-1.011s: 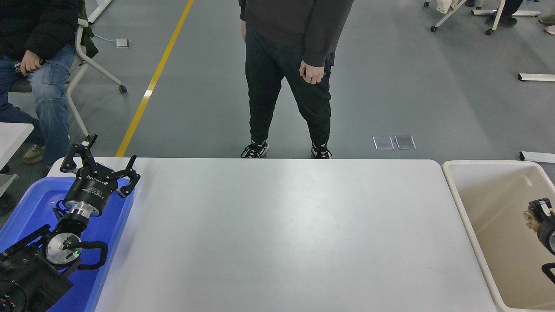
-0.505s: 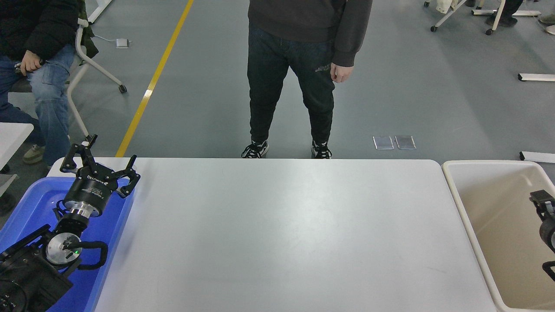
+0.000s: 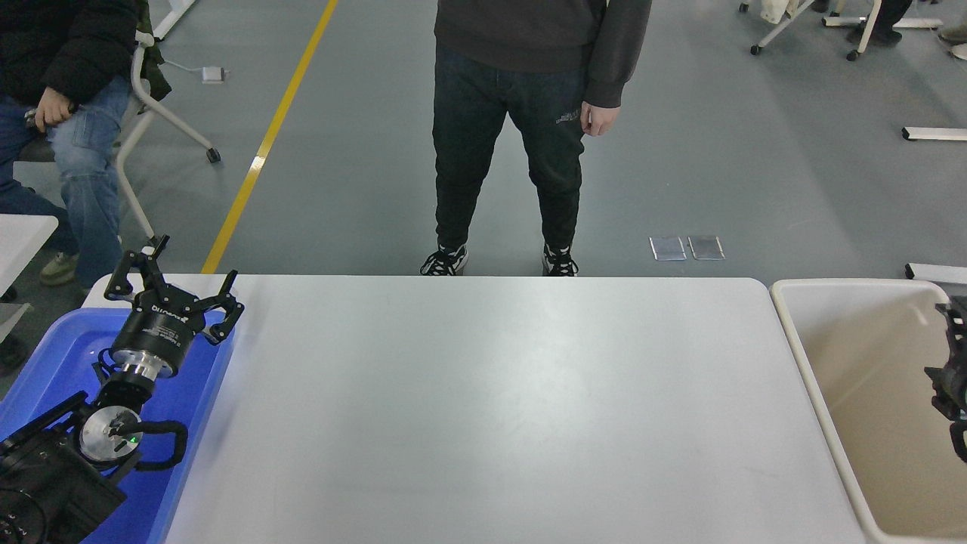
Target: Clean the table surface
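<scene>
Right pincer [image 3: 953, 355] shows only as a dark sliver at the picture's right edge, hanging over the beige bin [image 3: 831, 378]; most of it is cut off, so whether it is spread or closed, and whether it carries anything, cannot be told. Directly to its left, past the bin's near wall, lies the table surface [image 3: 498, 408], a wide white top stretching well away from the pincer toward the blue bin [image 3: 45, 363] at the far left. Over that blue bin the left pincer [image 3: 172, 291] is parked, its fingers splayed wide with nothing between them. No loose object shows anywhere on the white top, so the tidying step looks finished or very nearly so, with the right arm most likely at the bin end of a drop-off. If anything is left to clear, it lies outside what this view reveals; the next move would call for lifting the right pincer clear of the bin's rim and bringing it back leftward over the table. Beyond the table's far edge a person [image 3: 529, 113] stands, well apart from both pincers.
</scene>
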Motion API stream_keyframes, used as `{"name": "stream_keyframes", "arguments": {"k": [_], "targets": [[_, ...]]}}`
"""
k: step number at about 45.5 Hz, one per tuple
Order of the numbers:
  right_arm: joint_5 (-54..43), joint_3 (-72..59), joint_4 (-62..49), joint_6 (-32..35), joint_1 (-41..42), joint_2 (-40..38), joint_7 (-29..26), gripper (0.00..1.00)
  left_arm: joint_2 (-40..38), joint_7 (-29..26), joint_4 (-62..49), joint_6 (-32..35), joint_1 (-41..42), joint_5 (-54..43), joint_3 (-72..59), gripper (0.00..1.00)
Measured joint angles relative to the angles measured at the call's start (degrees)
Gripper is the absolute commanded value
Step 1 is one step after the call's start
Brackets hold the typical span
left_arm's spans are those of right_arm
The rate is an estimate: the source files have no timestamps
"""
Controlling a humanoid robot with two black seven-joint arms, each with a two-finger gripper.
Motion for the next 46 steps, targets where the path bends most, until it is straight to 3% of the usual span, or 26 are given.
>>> {"name": "stream_keyframes", "arguments": {"k": [8, 19, 31, 46], "targets": [[-1.8, 10.26, 13.45, 1.52, -7.03, -0.88, 4.41, 1.0, -0.03, 0.0, 0.0, 0.0, 0.01, -0.02, 0.0, 1.0], [-7.27, 18.48, 24.54, 2.44, -14.32, 4.45, 11.82, 1.0, -0.03, 0.0, 0.0, 0.01, 0.02, 0.01, 0.0, 1.0], [-12.63, 21.33, 25.7, 2.57, -15.5, 13.52, 15.37, 1.0, -0.03, 0.0, 0.0, 0.05, 0.02, 0.0, 0.0, 1.0], [-15.76, 22.53, 20.02, 2.38, -12.23, 18.51, 17.75, 1.0, -0.04, 0.0, 0.0, 0.05, 0.02, 0.0, 0.0, 1.0]]}}
